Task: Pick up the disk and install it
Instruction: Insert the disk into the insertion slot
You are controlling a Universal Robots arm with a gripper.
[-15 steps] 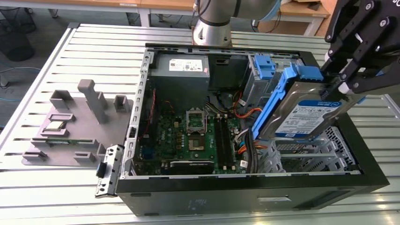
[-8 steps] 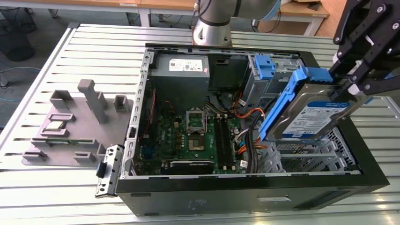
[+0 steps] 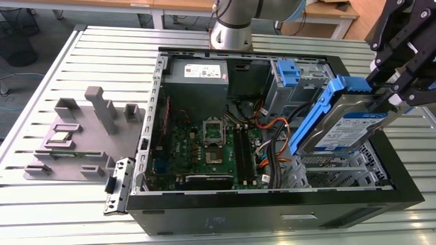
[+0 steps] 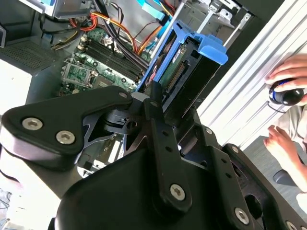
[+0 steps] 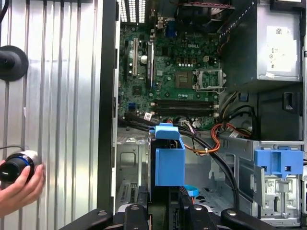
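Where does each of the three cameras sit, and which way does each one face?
Exterior view: off the arm, high up, looking down on the open computer case on the table; shows the arm's base and the gripper holding the disk.
First wrist view: on the arm, facing down onto the motherboard; gripper's links show.
Second wrist view: on the arm, looking along the gripper's black links to the disk.
Shared: both wrist views show the disk, motherboard and a person's hand.
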